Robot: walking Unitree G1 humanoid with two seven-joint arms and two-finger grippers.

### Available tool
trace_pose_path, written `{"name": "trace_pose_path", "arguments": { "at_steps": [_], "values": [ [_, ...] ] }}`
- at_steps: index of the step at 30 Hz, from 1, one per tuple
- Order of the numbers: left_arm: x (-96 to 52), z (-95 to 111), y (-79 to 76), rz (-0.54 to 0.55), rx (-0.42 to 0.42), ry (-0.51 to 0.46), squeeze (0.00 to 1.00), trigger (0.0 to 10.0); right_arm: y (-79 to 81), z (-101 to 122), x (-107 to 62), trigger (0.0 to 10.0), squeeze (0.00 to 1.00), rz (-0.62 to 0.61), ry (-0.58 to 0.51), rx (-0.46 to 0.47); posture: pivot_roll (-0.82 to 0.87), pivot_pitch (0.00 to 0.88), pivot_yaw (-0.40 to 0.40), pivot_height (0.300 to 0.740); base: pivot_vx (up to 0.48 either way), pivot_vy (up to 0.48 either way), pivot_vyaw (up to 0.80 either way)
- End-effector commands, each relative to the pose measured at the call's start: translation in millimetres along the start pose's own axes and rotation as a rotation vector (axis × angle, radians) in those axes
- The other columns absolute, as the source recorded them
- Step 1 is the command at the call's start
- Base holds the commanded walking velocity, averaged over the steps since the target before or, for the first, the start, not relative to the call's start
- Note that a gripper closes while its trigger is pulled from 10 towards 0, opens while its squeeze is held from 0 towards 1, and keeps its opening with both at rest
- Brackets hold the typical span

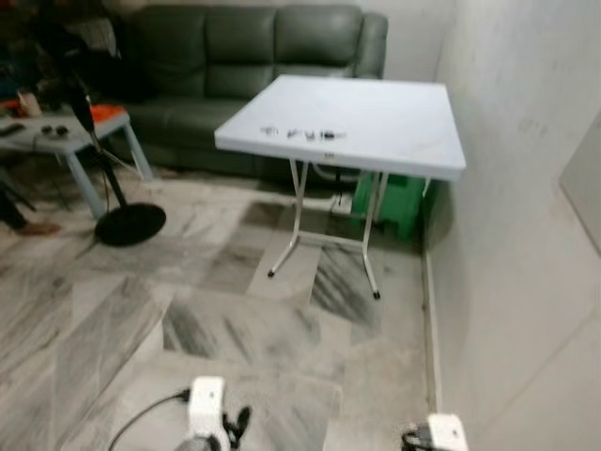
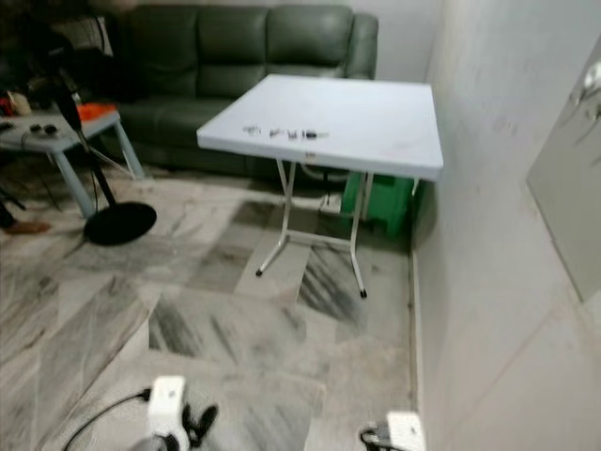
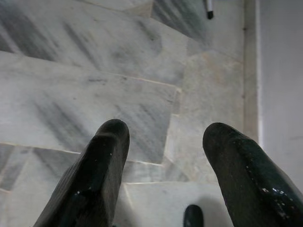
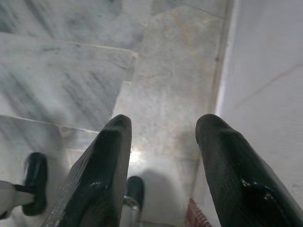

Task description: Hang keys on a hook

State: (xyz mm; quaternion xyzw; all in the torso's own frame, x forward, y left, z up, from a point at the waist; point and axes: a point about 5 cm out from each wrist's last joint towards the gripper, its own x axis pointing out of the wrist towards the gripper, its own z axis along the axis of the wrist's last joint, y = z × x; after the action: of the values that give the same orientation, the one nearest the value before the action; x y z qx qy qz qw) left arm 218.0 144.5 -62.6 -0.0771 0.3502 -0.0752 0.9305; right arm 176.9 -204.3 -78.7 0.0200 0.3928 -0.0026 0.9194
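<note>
Keys [image 1: 302, 133] were what it was after, but both claws were hanging low by the robot's sides with nothing in them. The left claw [image 3: 165, 161] had its two black fingers spread wide apart, just grey-streaked marble floor [image 1: 235, 319] showing through the gap. Same story with the right claw [image 4: 163, 156], released and pointing down at the floor right next to the white wall [image 1: 526, 235].

Moving out from there, the robot was standing well back from a white folding tabletop [image 1: 376, 122] pushed up near that wall. The keys looked like a little row of small dark bits near the front edge of it, too small for me to tell them apart. A green bin [image 1: 394, 197] sat under the far side, a dark green sofa [image 1: 254, 47] ran behind, and off to the left were a fan stand [image 1: 127, 221] and a low grey side table [image 1: 66, 141].

What worried me: I couldn't make out a hook anywhere, so it'd have to go hunting for one once it had the keys. Those flat little pieces so close to the tabletop edge could easily get nudged off by long fingers, and walking in tight along the wall might clip the table legs [image 1: 300, 225].
</note>
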Motion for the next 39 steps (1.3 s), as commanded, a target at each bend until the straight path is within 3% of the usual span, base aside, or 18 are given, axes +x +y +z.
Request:
{"name": "trace_pose_path", "arguments": {
  "at_steps": [1,5,6,23,24,25,26,39],
  "values": [
    [-0.7,3.5,7.5,0.018,-0.001,-0.007,0.0,10.0,5.1,3.6,2.2,10.0,0.0,0.008,-0.008,0.008,-0.01,0.0,-0.042,0.74,0.0,0.0,0.0],
    [-0.6,3.7,7.3,0.017,0.005,-0.008,0.0,10.0,5.8,2.4,1.9,10.0,0.0,0.015,-0.009,0.036,-0.01,0.0,-0.041,0.74,0.0,0.0,0.0],
    [-0.6,3.7,7.1,0.017,0.008,-0.008,0.0,10.0,5.2,2.5,1.8,10.0,1.0,0.005,-0.01,0.033,-0.01,0.0,-0.041,0.74,0.0,0.0,0.0],
    [0.4,5.2,4.0,0.002,-0.012,-0.019,0.0,10.0,4.5,6.6,2.2,10.0,1.0,0.009,-0.039,0.034,-0.02,0.0,-0.043,0.74,0.0,0.0,0.0],
    [0.3,5.1,4.0,0.002,-0.014,-0.019,0.0,10.0,5.4,6.6,2.2,10.0,0.14,0.015,-0.04,0.024,-0.02,0.0,-0.043,0.74,0.0,0.259,0.0],
    [0.3,5.1,4.0,0.002,-0.014,-0.019,0.0,10.0,5.4,6.6,2.2,10.0,0.14,0.015,-0.04,0.024,-0.02,0.0,-0.043,0.74,0.0,0.259,0.0],
    [0.4,4.9,3.5,0.0,-0.015,-0.018,0.0,10.0,7.4,6.6,2.1,10.0,0.0,0.034,-0.047,0.025,-0.02,0.0,-0.043,0.74,0.0,0.368,0.0],
    [0.9,4.1,0.2,-0.011,-0.021,-0.018,0.0,10.0,6.7,4.1,1.7,10.0,0.0,0.028,-0.029,0.018,-0.02,0.0,-0.05,0.74,0.0,0.476,0.0]
  ]
}}
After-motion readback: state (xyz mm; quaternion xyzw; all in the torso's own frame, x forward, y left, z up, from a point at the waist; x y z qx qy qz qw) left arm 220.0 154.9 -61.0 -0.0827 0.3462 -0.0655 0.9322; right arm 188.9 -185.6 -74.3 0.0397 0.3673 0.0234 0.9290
